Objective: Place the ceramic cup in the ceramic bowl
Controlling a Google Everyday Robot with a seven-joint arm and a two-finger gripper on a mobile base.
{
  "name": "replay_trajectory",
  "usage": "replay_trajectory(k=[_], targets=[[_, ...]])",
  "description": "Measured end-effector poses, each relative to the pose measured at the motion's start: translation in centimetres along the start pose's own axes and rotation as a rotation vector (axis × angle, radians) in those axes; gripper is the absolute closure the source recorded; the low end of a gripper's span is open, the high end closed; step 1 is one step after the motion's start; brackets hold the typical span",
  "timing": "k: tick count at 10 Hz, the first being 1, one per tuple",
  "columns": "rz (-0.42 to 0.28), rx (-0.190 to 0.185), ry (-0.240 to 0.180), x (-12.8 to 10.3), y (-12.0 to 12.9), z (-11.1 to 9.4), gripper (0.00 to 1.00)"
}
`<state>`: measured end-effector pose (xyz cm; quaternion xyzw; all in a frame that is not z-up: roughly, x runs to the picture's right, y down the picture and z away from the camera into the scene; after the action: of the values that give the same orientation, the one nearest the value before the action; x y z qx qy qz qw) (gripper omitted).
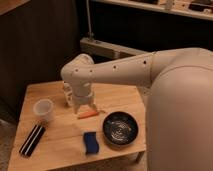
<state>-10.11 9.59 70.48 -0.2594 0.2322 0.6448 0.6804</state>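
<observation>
Cup: you have the ceramic cup [43, 110] upright near the left edge of the desk [60, 150], well apart from the bowl.
Bowl: ceramic bowl [121, 129], front right, beside a blue sponge [90, 142].
Gripper: your gripper [85, 106] points down mid-desk, well above an orange piece [88, 114]; jaws spread, pinching nothing.

Dim warm lt; pincer [85, 107] over tbl [64, 142]

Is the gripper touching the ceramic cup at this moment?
Apart. The camera view shows a strip of bare table between the ceramic cup and the gripper over mid-table.
</observation>
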Motion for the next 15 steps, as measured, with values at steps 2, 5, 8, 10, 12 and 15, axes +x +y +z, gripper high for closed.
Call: replay_trajectory(k=[2,5,8,10,12,15], targets=[[0.000,0.000,-0.002,0.0,0.0,-0.1,0.35],[0.002,-0.006,-0.008,0.0,0.0,-0.2,0.35],[-0.067,-0.130,-0.060,-1.5,1.6,-1.1,0.35],[-0.116,-0.155,-0.106,-2.6,4.7,-2.0,0.35],[-0.146,-0.160,-0.124,-3.6,6.9,-2.2,0.35],[-0.236,-0.213,-0.142,-5.7,10.4,-1.2,0.35]])
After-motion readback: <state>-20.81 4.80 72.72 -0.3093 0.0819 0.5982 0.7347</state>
